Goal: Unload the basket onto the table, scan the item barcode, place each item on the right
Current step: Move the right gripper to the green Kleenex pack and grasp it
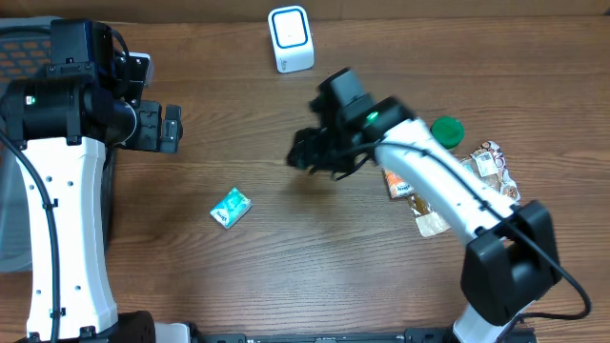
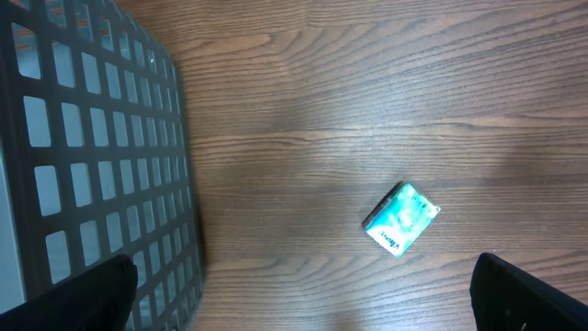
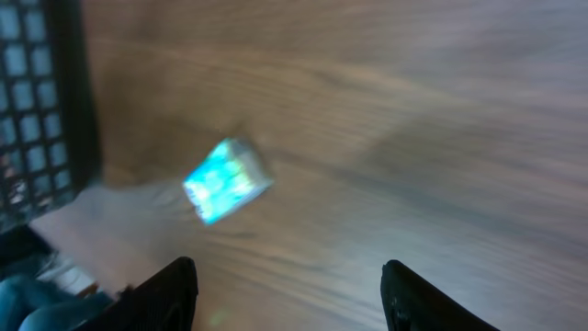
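Right gripper [image 3: 289, 296] first, since its two dark fingers sit right up against the lens. They're spread apart with only bare table between them, so it's open and holding nothing. That view is pretty blurry, though.

The teal packet [image 3: 227, 179] shows up ahead of those fingers, off toward the side where the basket [image 3: 41, 101] is. From overhead the packet [image 1: 231, 207] lies flat on the wood between the two arms, with nothing touching it. Its long axis runs on a diagonal, and the near end points toward the left arm's base.

It sits to the left of the right gripper [image 1: 310, 157] and closer to the robot. The left gripper [image 1: 170, 129] is spread wide and empty too, up by the basket, and looks farther from the packet than the right one.

My guess is the right arm takes it, since the packet is already in its sights. It'd need to twist to close across the short side.

The scanner [image 1: 291, 38] is well apart, at the far edge.
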`<state>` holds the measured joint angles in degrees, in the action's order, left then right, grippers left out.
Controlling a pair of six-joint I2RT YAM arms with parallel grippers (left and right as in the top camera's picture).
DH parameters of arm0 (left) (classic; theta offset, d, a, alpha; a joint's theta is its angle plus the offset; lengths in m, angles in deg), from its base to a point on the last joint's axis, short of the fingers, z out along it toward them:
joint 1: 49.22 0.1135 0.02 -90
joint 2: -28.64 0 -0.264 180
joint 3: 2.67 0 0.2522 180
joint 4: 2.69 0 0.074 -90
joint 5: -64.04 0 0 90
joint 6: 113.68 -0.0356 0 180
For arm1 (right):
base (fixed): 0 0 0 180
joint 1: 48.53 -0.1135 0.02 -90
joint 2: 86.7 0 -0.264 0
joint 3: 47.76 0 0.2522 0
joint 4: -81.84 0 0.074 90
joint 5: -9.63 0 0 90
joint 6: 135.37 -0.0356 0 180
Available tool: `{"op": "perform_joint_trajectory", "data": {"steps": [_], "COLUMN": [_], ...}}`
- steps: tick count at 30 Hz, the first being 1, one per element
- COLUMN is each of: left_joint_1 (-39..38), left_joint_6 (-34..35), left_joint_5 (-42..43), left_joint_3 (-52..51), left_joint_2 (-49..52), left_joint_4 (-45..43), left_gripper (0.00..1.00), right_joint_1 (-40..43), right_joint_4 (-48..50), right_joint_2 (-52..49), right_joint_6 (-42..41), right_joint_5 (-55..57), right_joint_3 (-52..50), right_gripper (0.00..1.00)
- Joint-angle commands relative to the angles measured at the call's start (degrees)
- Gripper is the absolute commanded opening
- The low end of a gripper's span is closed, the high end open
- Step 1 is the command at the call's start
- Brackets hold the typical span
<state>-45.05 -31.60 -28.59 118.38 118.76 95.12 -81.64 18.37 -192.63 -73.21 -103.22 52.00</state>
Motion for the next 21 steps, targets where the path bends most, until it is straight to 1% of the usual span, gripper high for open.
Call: {"op": "perform_joint_trajectory", "data": {"steps": [1, 3, 4, 8, 10, 12, 16, 21], "left_joint_1": [-0.07, -0.07, -0.07, -0.07, -0.07, -0.07, -0.07, -0.07], "left_joint_6": [-0.63, -0.66, -0.63, -0.63, -0.63, -0.63, -0.66, -0.63], "left_joint_5": [-0.13, -0.13, -0.13, -0.13, -0.13, -0.13, -0.13, -0.13], "left_joint_3": [0.46, 0.46, 0.46, 0.46, 0.46, 0.46, 0.46, 0.46], "left_joint_2": [0.20, 0.20, 0.20, 0.20, 0.20, 0.20, 0.20, 0.20], "left_joint_4": [-0.07, -0.07, -0.07, -0.07, -0.07, -0.07, -0.07, -0.07], "left_gripper": [1.00, 0.99, 1.00, 1.00, 1.00, 1.00, 1.00, 1.00], "right_joint_1": [-5.55, -8.04, -9.92, -13.86, -15.85, -17.16, -19.50, -21.53], "right_joint_4": [6.38, 11.10, 14.97, 23.78, 30.14, 34.03, 39.28, 39.78], "right_joint_2": [-0.09, -0.28, -0.63, -2.49, -4.26, -5.64, -8.31, -11.74], "right_joint_6": [-8.76, -10.69, -13.09, -18.34, -20.61, -22.10, -23.21, -23.17], "right_joint_5": [-1.88, -1.53, -0.28, 2.47, 2.43, 2.43, 2.78, 7.50], "right_joint_3": [-1.75, -1.92, -2.05, -2.05, -2.05, -2.05, -2.05, -2.05], "right_gripper": [0.65, 0.70, 0.73, 0.73, 0.77, 0.77, 0.77, 0.77]}}
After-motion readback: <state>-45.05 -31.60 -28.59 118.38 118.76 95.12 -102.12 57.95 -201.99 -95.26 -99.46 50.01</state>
